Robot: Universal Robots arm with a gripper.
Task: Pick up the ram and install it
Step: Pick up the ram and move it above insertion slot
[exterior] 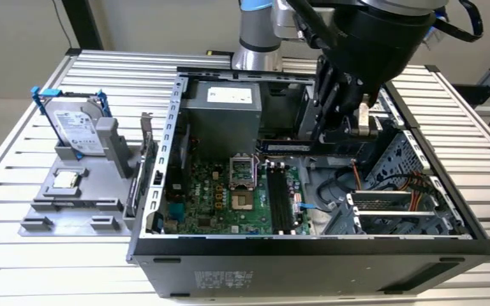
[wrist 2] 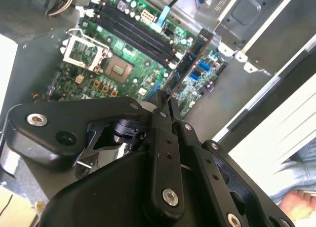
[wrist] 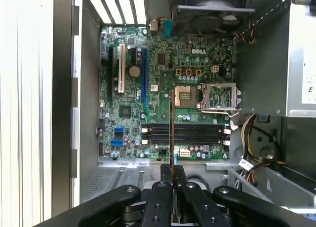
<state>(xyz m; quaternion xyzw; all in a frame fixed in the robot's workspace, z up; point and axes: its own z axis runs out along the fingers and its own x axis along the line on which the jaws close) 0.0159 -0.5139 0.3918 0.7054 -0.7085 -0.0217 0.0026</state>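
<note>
Dark ram in tool | above motherboard | cables near slots

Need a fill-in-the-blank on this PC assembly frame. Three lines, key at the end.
1. The gripper has its fingers shut on the ____.
2. The ram hangs over the motherboard, not yet seated in the black memory ____.
3. At the exterior view's left, the hard drive stands in a ____ frame on the grey fixture.
Missing words: ram; slots; blue.
</note>
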